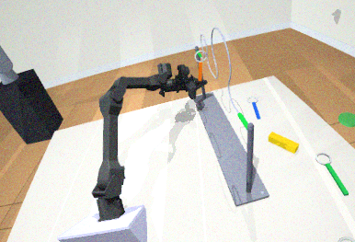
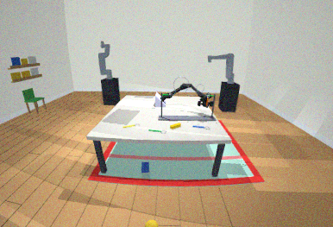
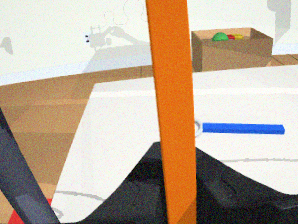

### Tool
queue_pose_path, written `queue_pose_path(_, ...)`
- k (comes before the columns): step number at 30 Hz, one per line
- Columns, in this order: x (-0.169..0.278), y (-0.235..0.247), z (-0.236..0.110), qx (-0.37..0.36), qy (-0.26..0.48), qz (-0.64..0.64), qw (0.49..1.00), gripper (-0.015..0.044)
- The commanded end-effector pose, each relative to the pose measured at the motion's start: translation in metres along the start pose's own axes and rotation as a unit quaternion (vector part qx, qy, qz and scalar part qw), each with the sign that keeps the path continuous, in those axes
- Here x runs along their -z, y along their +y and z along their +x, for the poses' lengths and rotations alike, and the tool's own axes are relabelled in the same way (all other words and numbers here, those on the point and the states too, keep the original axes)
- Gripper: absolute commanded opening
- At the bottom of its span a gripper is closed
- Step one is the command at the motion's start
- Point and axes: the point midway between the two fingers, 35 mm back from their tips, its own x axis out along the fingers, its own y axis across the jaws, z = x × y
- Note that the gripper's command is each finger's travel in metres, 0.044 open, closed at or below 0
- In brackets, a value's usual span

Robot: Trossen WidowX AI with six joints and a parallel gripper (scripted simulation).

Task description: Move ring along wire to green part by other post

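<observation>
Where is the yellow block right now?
In the top view, the yellow block lies on the white table, right of the grey base plate, near the blue-handled ring.

A yellow block [image 1: 283,142] is lying on the white table [image 1: 184,196], at about three o'clock from the table's middle in the top view. Just at eleven o'clock from it, a small ring with a blue handle [image 1: 256,109] is resting flat. At four o'clock from the block, a ring with a green handle [image 1: 334,174] is lying near the table edge. A green disc [image 1: 347,120] is sitting on the wooden floor [image 1: 294,58] beyond. A black pedestal [image 1: 28,106] is standing at nine o'clock. A green chair [image 2: 31,97] is standing under wall shelves [image 2: 26,66] in the exterior view.
</observation>
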Motion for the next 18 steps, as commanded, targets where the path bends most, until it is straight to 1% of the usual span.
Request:
queue_pose_path(1,0.0,-0.004,-0.008,0.001,0.031,0.0,1.0,-0.015)
queue_pose_path(16,-0.005,-0.023,-0.04,0.008,0.161,-0.018,0.987,-0.015)
queue_pose_path(18,-0.006,-0.028,-0.042,0.012,0.169,-0.026,0.985,-0.015)
